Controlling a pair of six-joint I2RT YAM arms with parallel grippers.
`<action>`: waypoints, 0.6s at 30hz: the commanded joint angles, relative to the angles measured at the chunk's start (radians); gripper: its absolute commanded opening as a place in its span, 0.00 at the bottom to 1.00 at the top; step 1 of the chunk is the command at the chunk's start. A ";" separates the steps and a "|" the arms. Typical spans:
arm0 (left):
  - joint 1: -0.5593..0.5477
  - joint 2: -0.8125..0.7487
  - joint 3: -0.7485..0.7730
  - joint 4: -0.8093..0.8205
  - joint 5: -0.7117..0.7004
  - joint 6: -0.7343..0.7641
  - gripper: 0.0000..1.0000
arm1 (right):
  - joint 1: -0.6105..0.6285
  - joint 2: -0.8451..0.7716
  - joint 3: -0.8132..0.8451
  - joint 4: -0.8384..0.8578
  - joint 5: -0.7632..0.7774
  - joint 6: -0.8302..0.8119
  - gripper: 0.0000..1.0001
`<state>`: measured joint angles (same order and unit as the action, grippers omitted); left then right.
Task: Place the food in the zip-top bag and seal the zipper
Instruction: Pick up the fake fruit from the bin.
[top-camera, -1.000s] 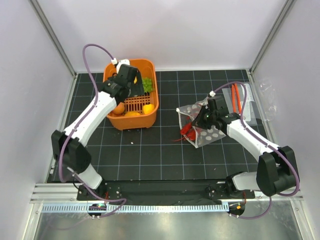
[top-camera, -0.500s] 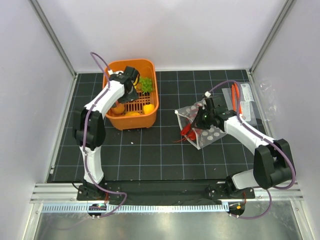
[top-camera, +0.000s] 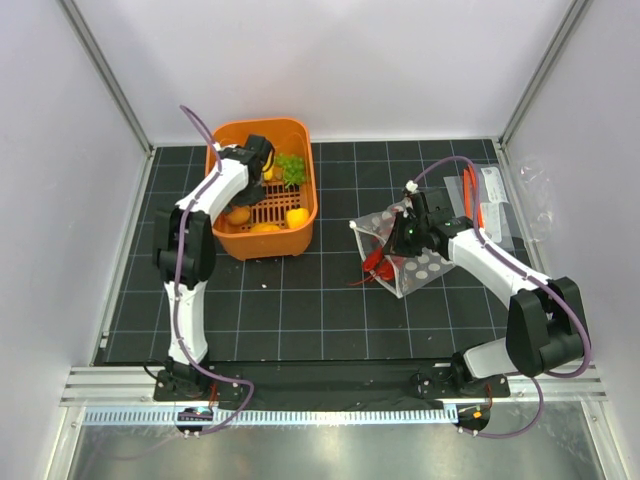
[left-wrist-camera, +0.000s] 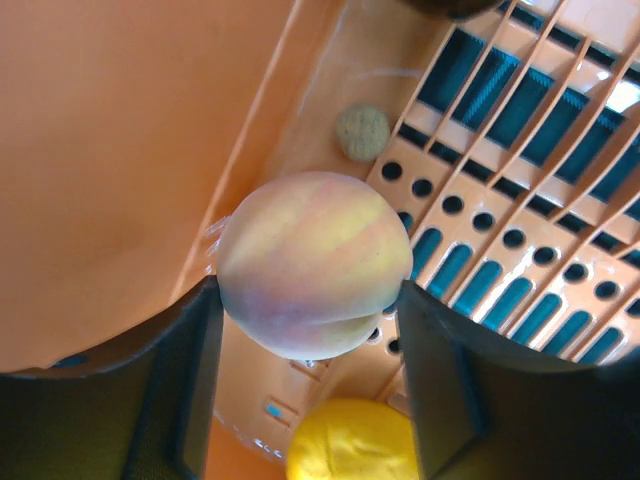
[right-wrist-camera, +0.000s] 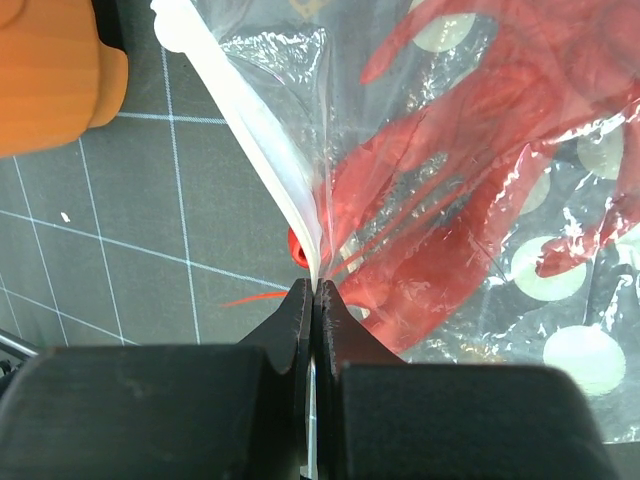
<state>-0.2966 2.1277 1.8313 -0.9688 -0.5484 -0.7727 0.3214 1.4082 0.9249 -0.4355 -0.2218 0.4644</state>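
Lobster (top-camera: 379, 262) in bag (top-camera: 426, 268) — diagonal, near-left to far-right

White walls (top-camera: 350, 60), black (gridded) mat (top-camera: 300, 310)

My desk (top-camera: 300, 300) is a black mat with a pale grid. An orange basket (top-camera: 270, 243) sits at its far left. A clear dotted bag (top-camera: 425, 268) lies right of centre. Flat clear packets (top-camera: 495, 205) lie just beyond the bag, far right.
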 joint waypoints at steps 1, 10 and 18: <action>0.008 -0.024 -0.021 0.082 0.007 0.027 0.60 | -0.001 0.001 0.035 0.001 0.004 -0.020 0.01; -0.042 -0.201 -0.092 0.209 0.031 0.159 0.31 | -0.001 0.023 0.069 0.007 -0.001 -0.013 0.01; -0.108 -0.429 -0.312 0.485 0.574 0.299 0.18 | -0.001 0.074 0.166 -0.008 -0.019 0.037 0.01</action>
<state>-0.3798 1.8030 1.5867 -0.6571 -0.2359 -0.5377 0.3214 1.4693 1.0199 -0.4488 -0.2279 0.4755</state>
